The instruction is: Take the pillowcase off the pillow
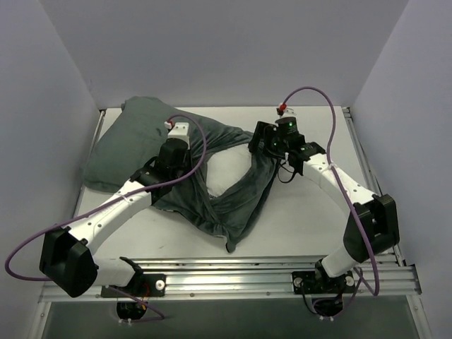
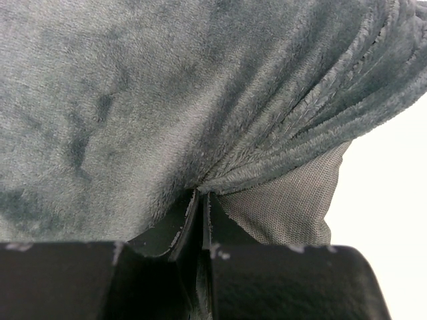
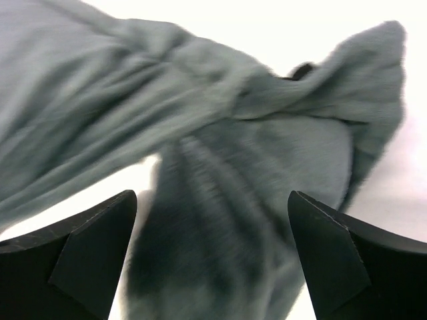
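Observation:
The grey-green velvety pillowcase lies across the left and middle of the table, its open end bunched into folds toward the front. A patch of the white pillow shows through the opening. My left gripper is shut on a fold of the pillowcase at its mouth; the mesh lining shows beside the fingers. My right gripper is open above the right edge of the pillowcase, its fingertips wide apart with cloth below them. No zebra side shows.
White walls close the table on the left, back and right. The metal rail with both arm bases runs along the near edge. Bare white tabletop lies to the right of the cloth.

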